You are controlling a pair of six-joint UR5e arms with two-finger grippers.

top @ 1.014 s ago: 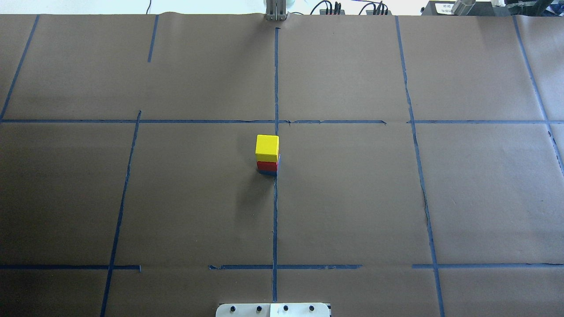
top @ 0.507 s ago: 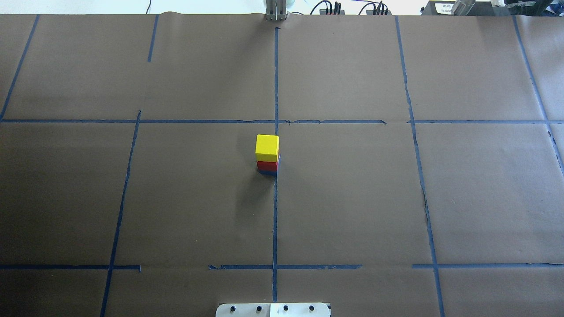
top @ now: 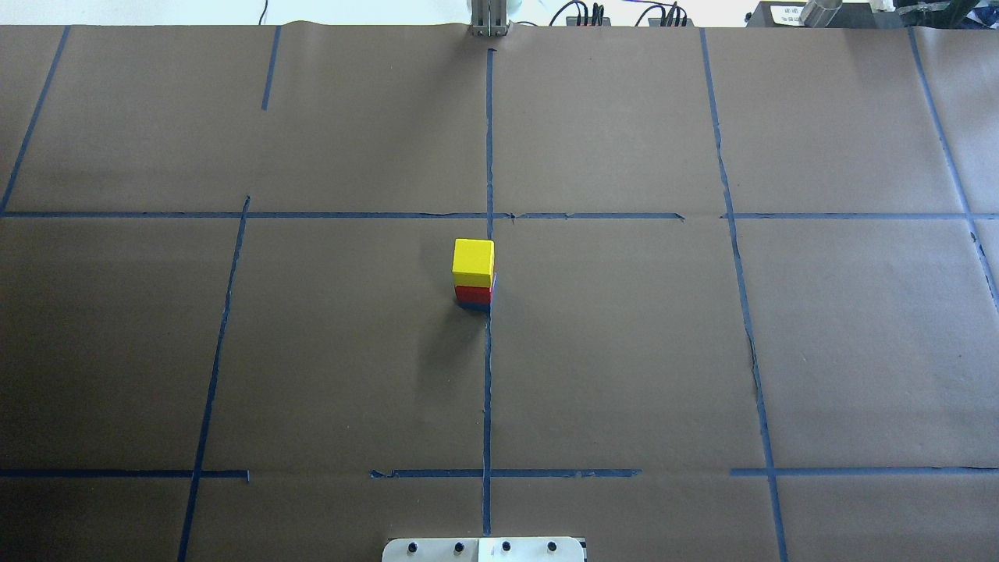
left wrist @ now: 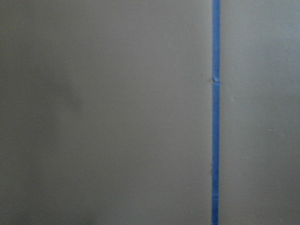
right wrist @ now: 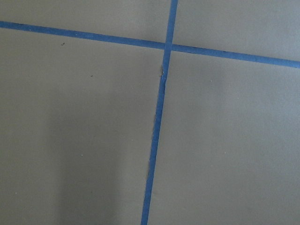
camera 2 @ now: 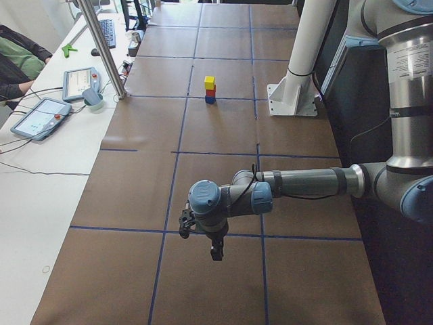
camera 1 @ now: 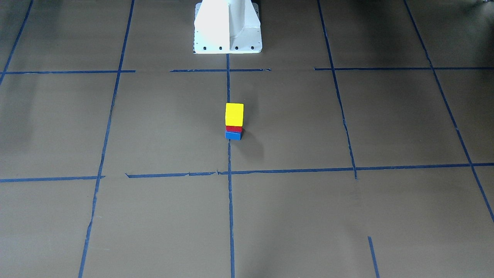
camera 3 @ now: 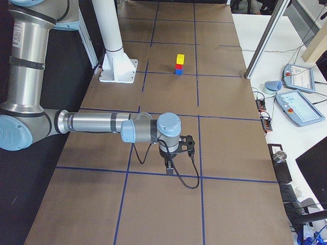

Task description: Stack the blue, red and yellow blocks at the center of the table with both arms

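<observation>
The task is judged complete: the yellow solid cube (top: 473, 262) is stacked on the red solid cube (top: 473, 293) and the blue solid cube (camera 1: 233, 135) at the middle of the brown taped tabletop (top: 624, 351). The left claw (camera 2: 215, 252) and right claw (camera 3: 169, 167) hang well apart from it; both are open. Any retreat should be steered away from the stack. The white arm label (camera 2: 414, 64) cannot be read.

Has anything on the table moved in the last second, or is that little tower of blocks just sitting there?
Nothing has visibly changed in the overhead view. The yellow block is on the red block, which is on the blue block. The stack is in the same spot on the table as before.
</observation>
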